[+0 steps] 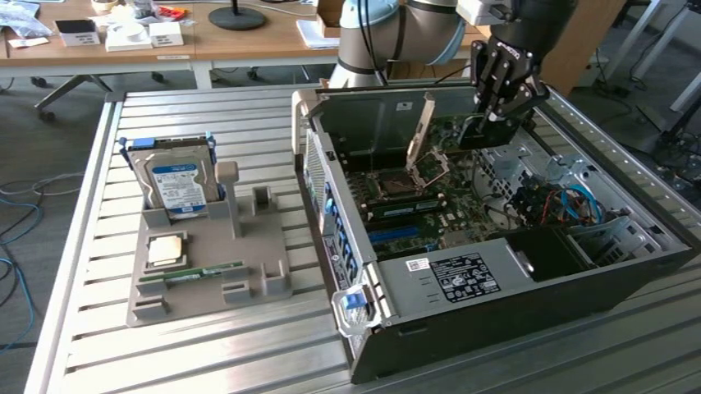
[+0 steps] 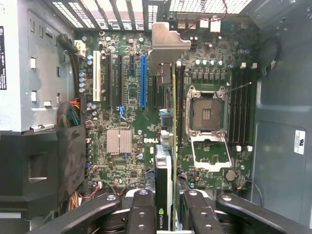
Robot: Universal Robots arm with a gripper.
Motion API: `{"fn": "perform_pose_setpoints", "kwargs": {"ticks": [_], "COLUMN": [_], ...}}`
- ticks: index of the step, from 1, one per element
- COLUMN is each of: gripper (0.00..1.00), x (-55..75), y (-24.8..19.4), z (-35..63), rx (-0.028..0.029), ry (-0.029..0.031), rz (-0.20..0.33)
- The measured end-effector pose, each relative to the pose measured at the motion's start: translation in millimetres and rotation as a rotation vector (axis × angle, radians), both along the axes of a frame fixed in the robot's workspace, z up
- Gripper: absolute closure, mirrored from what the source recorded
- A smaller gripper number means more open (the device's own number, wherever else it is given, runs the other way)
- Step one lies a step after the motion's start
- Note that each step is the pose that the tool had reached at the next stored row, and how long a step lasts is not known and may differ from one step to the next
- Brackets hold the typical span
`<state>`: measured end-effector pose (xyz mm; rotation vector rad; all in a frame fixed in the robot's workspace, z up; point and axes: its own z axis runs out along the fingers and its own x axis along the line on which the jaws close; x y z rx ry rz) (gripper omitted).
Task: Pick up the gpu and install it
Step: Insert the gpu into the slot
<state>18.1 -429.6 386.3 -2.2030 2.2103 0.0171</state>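
The gripper (image 2: 165,210) has its jaws clamped on the gpu (image 2: 164,170), holding it edge-on above the motherboard (image 2: 124,117) inside the open computer case (image 1: 493,320). Pickup is done. The card looks not yet seated, so installing remains.

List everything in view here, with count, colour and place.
case: 1, dark, open, on table, exterior view's right
motherboard: 1, green, inside case
gpu: 1, dark, edge-on over motherboard, in pincer
holder: 1, grey, on table, exterior view's left of case
hard drive: 1, silver, blue-white label, upright in holder
chip: 1, silvery, flat on holder
memory stick: 1, green, lying on holder
table: 1, metal, slatted
arm: 1, grey, behind case
pincer: 1, black, shut on gpu
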Motion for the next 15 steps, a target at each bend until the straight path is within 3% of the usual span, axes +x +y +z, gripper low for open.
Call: {"fn": "perform_pose_setpoints", "kwargs": {"ticks": [15], "gripper": [0.73], "x": [-3.4], "y": [0.0], "z": [-4.6], "rx": [0.0001], "ry": [-0.0022], "rz": [0.001]}}
